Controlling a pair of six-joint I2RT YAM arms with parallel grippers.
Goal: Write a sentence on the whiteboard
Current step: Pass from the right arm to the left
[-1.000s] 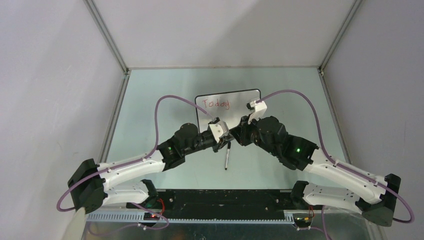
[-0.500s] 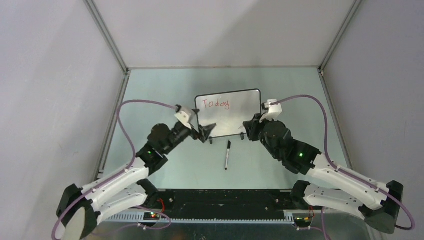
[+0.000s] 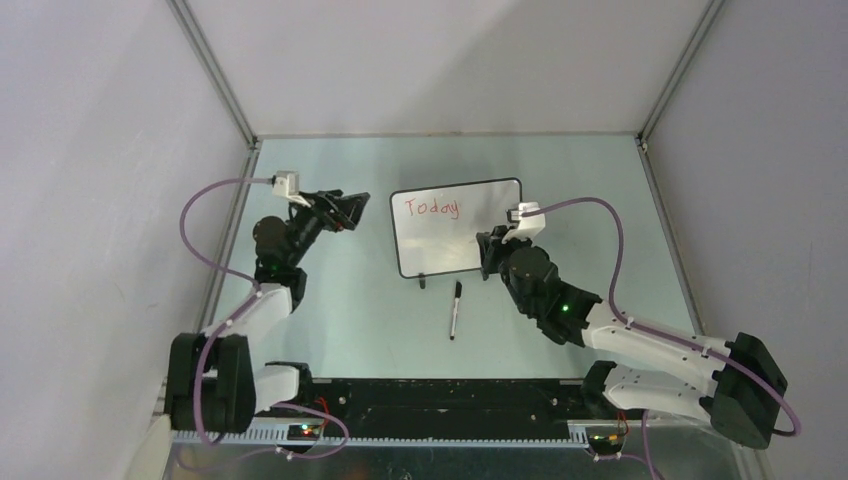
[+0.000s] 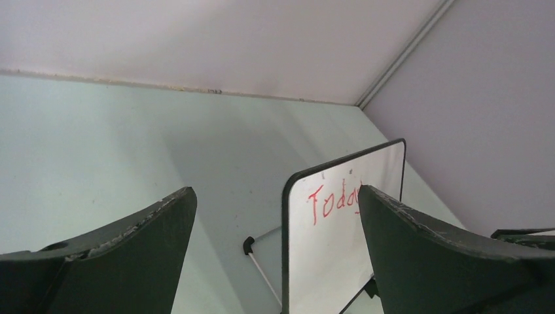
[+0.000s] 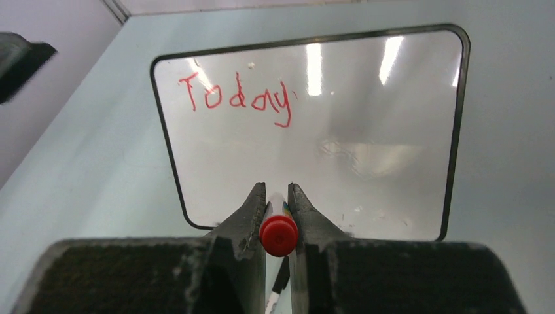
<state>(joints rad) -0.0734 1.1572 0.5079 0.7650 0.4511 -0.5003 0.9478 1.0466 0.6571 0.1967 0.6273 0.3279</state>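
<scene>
Right gripper fingers pinch a red-capped marker before the whiteboard. Left gripper fingers spread, empty. Sentence reads "Today"

The only legible writing is the sentence, a single red handwritten word, "Today", in the upper left of the whiteboard, which stands midway across the counter, nearer its far edge than its near one. From the left wrist just "Toda" shows, the end hidden behind a finger of the left pincer. The red-capped marker clamped in the right pincer carries a scrap of coloured label, too small to read.
</scene>
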